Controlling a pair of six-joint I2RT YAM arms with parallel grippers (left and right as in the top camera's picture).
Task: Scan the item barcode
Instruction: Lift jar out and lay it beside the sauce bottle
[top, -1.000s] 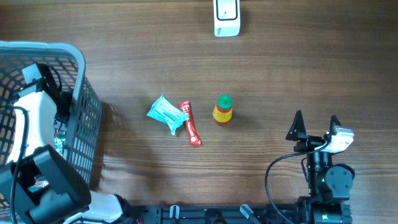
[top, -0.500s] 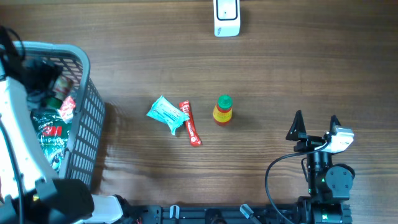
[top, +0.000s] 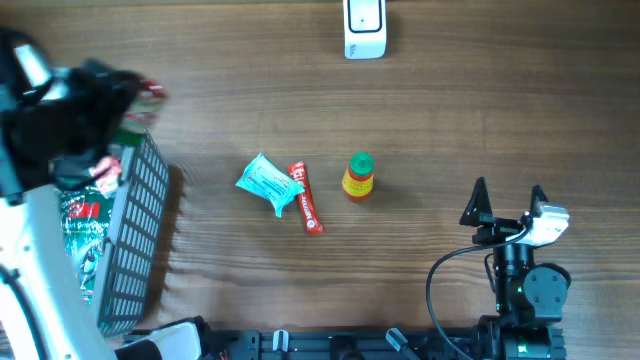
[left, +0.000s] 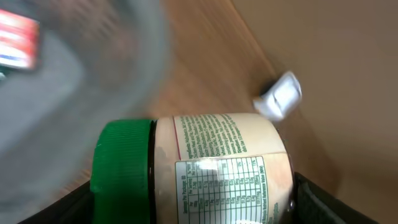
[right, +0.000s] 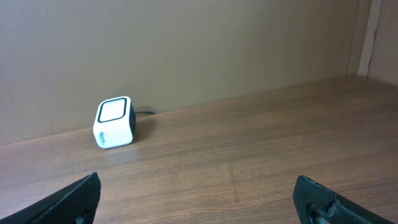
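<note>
Left gripper (top: 125, 95) aloft, clamped (right gripper (top: 508, 190) low, jaws wide)

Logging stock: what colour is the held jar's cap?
The jar has a green cap, clearest in the left wrist view.

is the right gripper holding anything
No, the right gripper stands open with nothing between its fingers; only the white scanner sits on the wood well ahead of it.

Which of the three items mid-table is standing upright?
The green-capped bottle, rightmost of the three. The teal packet and the red stick beside it both lie flat.
</note>
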